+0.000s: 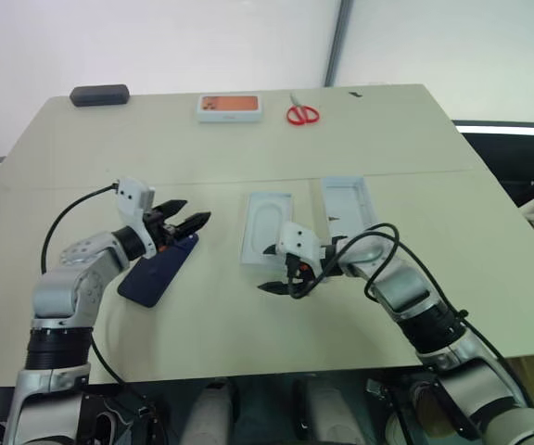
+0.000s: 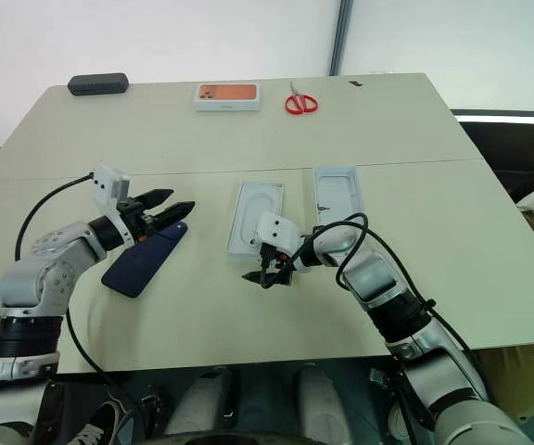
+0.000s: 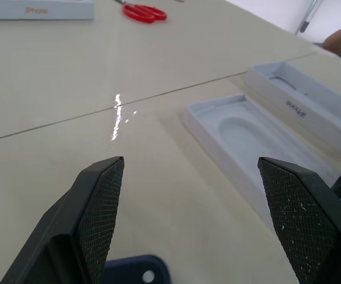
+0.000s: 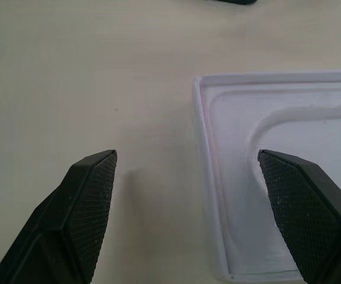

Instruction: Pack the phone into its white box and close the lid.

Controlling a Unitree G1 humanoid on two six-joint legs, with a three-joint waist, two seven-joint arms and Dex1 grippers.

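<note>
Left gripper (image 1: 189,222) fingers are hovering spread over the phone (image 1: 160,269), lining up a grab; right gripper (image 1: 282,284), fingers spread too, is sitting at the insert's (image 1: 268,225) 6 o'clock.

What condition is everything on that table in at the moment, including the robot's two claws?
Phone: flat on the table, not boxed.
White tray with oval recess: open, nothing in it.
Second white tray: open, lying beside the first.
Orange-printed box: closed, at the far edge.
Red scissors: blades shut.
Left gripper: jaws open, above the phone.
Right gripper: jaws open, holding nothing.
</note>
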